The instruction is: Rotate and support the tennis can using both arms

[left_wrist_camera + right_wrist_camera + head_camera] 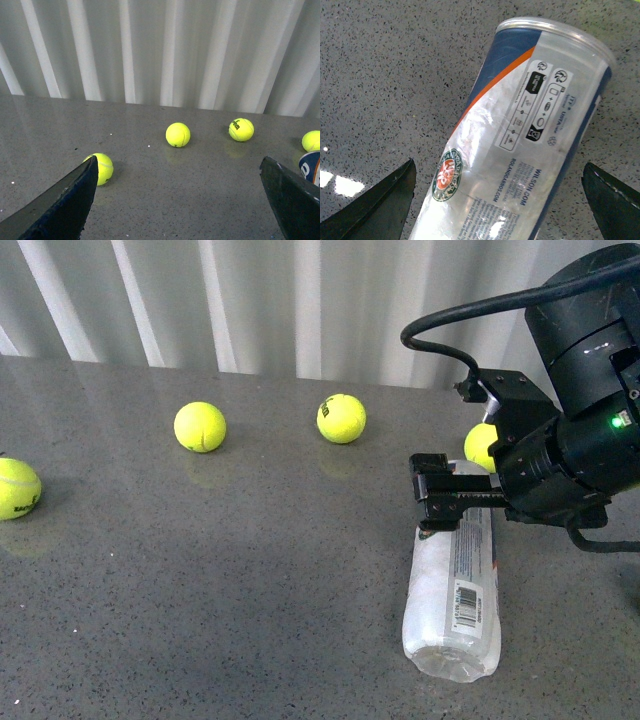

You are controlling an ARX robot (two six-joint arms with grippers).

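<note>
Front view: tennis can (452, 590) lying on its side at the right of the counter (250, 570), with the right claw (425, 492) spread wide over its far end.
No contact is seen in the right wrist view, where the can lies between the parted fingers. A squeeze made off-centre could send the round, smooth tube rolling or slipping out, and its thin wall might be dented. The tennis ball (480, 445) just behind could be knocked. The left claw (178, 165) is also held wide, apart from the can, so support may come too late.
</note>
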